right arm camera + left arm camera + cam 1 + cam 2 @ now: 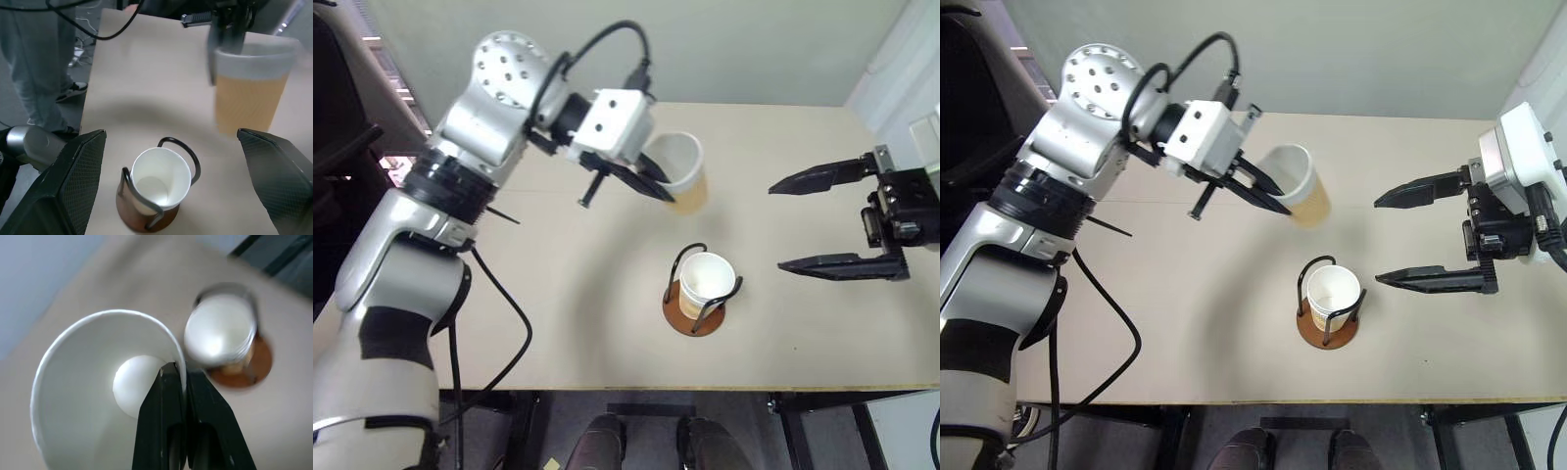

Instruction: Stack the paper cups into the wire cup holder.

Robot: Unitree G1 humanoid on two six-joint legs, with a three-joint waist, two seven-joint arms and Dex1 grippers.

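So the left gripper is clamped on the rim of one paper cup, one black finger inside the cup and one outside, pinching the wall. The cup is up off the table and tipped, mouth facing the arm, tan-orange lower wall pointing down and out to the right. The left wrist view looks straight into its white inside, with both fingers pressed together over the rim.

The wire cup holder sits on the table not far from the near edge, roughly mid-width. Reddish-brown disc base, two thin black wire arches coming up from it. There's already a second paper cup standing upright inside the arches, mouth up. Can't tell if it's one cup or more nested in there.

The held cup hangs above the table a bit farther back than the holder and well apart from it.

The right gripper hovers off toward the right edge of the table with its two black fingers spread wide, nothing between them, pointing in at the holder. Someone's legs in grey trousers show beside the table in the right wrist view.
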